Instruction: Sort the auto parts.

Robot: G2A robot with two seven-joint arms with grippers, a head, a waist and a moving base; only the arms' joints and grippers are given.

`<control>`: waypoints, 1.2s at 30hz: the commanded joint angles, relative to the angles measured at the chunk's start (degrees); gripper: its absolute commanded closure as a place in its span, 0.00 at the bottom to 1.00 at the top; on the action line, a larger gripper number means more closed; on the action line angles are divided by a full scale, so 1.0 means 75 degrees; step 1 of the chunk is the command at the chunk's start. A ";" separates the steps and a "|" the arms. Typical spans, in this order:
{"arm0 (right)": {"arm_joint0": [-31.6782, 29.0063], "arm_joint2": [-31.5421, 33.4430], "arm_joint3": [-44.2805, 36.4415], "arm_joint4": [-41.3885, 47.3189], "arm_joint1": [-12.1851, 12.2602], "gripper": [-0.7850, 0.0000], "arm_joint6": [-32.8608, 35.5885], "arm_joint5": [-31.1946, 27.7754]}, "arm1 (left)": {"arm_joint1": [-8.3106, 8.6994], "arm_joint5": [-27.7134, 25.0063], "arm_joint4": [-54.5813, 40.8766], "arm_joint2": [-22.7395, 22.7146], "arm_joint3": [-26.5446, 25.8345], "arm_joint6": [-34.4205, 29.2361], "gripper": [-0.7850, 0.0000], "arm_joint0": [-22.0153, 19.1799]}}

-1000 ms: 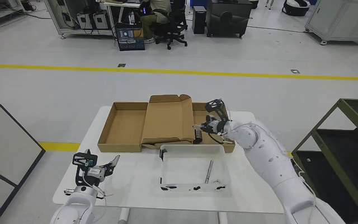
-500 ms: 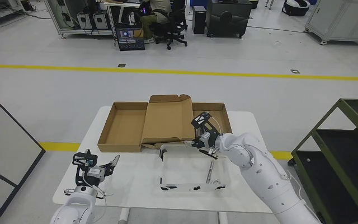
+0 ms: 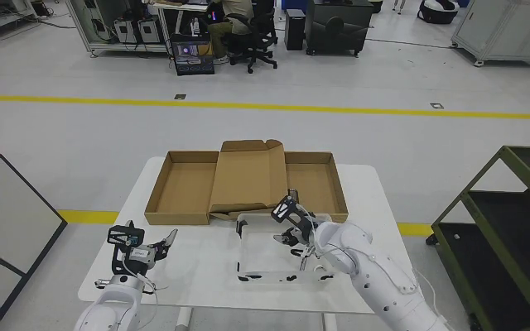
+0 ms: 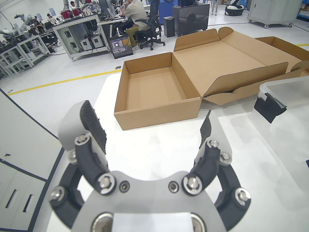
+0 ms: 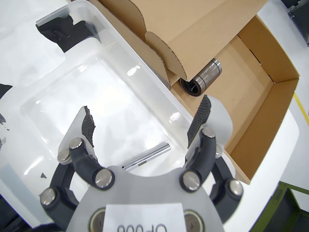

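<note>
Table (image 3: 199,265): clear bin (image 5: 135,59), metal rod (image 5: 147,158) inside

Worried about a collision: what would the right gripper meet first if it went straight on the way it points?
Probably the floor of the clear bin, close to the metal rod; depth is unclear.

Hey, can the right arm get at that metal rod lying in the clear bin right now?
Probably yes. The right gripper hangs open over the clear bin, and the metal rod lies bare on the bin's floor just beneath it. One rod end sits close to the bin's side, which may crowd the grasp.
</note>
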 commanded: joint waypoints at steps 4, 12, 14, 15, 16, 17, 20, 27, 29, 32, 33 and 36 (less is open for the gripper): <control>-0.0133 0.0100 -0.0143 0.0138 0.0007 0.00 0.0226 0.0037 | 0.0000 0.0000 0.0000 0.0000 0.0000 0.0000 0.00 0.0000; -0.0150 0.0803 -0.0184 0.2433 0.0051 0.00 0.1277 -0.0588 | 0.0000 0.0000 0.0000 0.0000 0.0000 0.0000 0.00 0.0000; -0.0115 0.1010 -0.0161 0.3037 0.0091 0.00 0.1657 -0.0861 | 0.0000 0.0000 0.0000 0.0000 0.0000 0.0000 0.00 0.0000; -0.0097 0.1097 -0.0148 0.3270 0.0109 0.00 0.1823 -0.0940 | 0.0000 0.0000 0.0000 0.0000 0.0000 0.0000 0.00 0.0000; -0.0075 0.1174 -0.0141 0.3431 0.0125 0.00 0.1939 -0.0961 | 0.0000 0.0000 0.0000 0.0000 0.0000 0.0000 0.00 0.0000; -0.0052 0.1259 -0.0140 0.3483 0.0139 0.00 0.1946 -0.0880 | 0.0000 0.0000 0.0000 0.0000 0.0000 0.0000 0.00 0.0000; -0.0039 0.1344 -0.0260 0.3050 0.0161 0.00 0.1662 -0.0596 | 0.0000 0.0000 0.0000 0.0000 0.0000 0.0000 0.00 0.0000; -0.0039 0.1344 -0.0260 0.3050 0.0161 0.00 0.1662 -0.0596 | 0.0000 0.0000 0.0000 0.0000 0.0000 0.0000 0.00 0.0000; -0.0063 0.1252 -0.0242 0.2718 0.0167 0.00 0.1686 -0.0563 | 0.0000 0.0000 0.0000 0.0000 0.0000 0.0000 0.00 0.0000; -0.0152 0.0831 -0.0327 0.1300 0.0143 0.00 0.1432 0.0112 | 0.0000 0.0000 0.0000 0.0000 0.0000 0.0000 0.00 0.0000; -0.0168 0.0754 -0.0361 0.1078 0.0134 0.00 0.1392 0.0258 | 0.0000 0.0000 0.0000 0.0000 0.0000 0.0000 0.00 0.0000; -0.0204 0.0699 -0.0393 0.0845 0.0131 0.00 0.1424 0.0395 | 0.0000 0.0000 0.0000 0.0000 0.0000 0.0000 0.00 0.0000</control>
